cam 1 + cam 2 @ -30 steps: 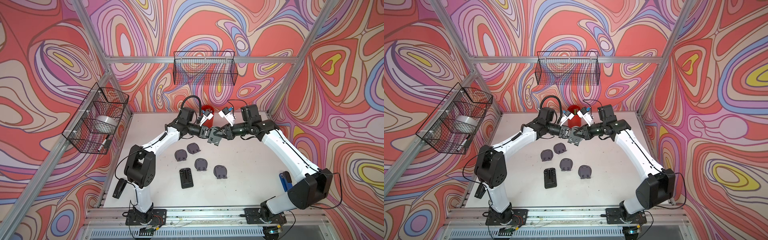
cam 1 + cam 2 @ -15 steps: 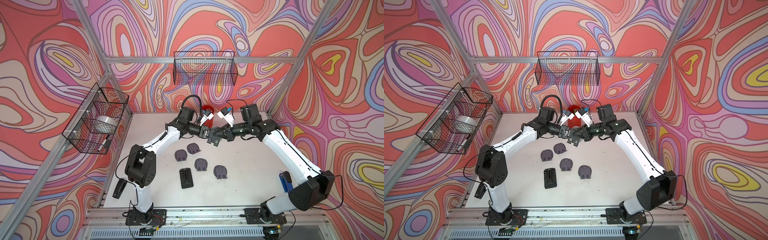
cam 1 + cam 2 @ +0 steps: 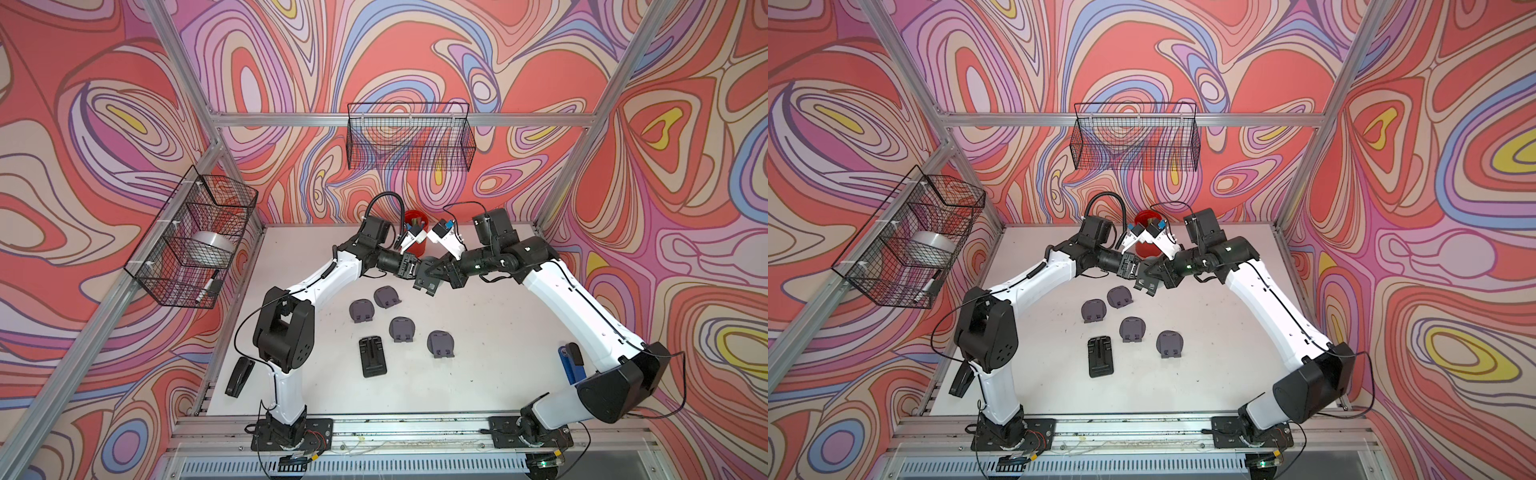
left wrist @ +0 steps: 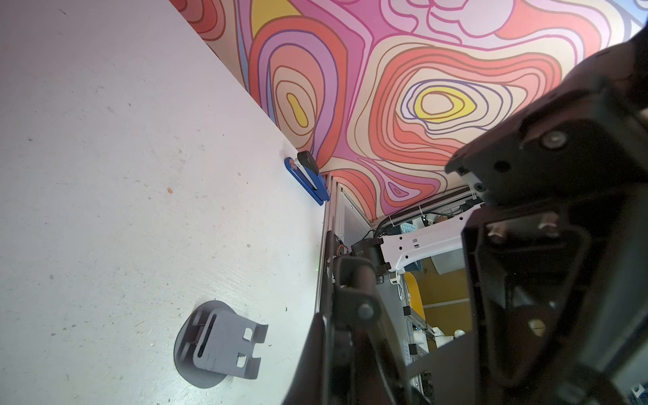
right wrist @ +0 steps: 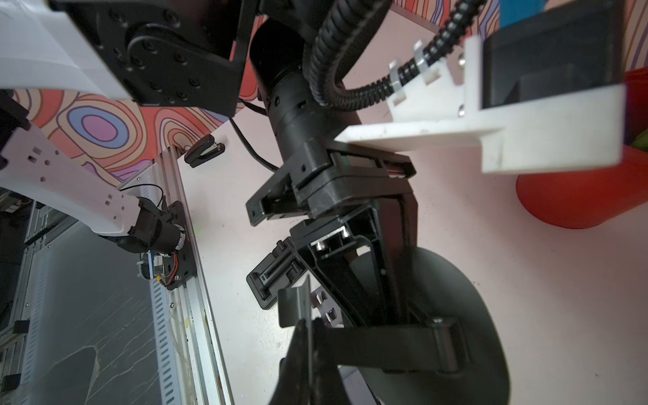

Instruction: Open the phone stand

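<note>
A dark grey phone stand [image 3: 428,279] [image 3: 1147,284] hangs in the air over the back of the table, held between my two arms. My left gripper [image 3: 417,269] [image 3: 1136,271] is shut on one part of it, seen close up in the right wrist view with the stand's hinge [image 4: 355,278] between the gripper [image 4: 345,350]. My right gripper [image 3: 441,273] [image 3: 1160,273] is shut on the stand's thin plate [image 5: 294,308], pinched at the gripper [image 5: 310,338]. The round base [image 5: 459,308] and link arm [image 5: 392,338] stand angled away from that plate.
Several folded grey stands [image 3: 361,309] [image 3: 402,329] [image 3: 440,343] and a black holder [image 3: 372,356] lie on the table under the arms. A red cup [image 3: 415,239] stands behind the grippers. A black stapler [image 3: 239,376] lies front left, a blue stapler [image 3: 569,363] front right.
The right gripper has edged slightly toward the left one with the stand's plate in it. The left grip has held, and the right gripper has just closed.
</note>
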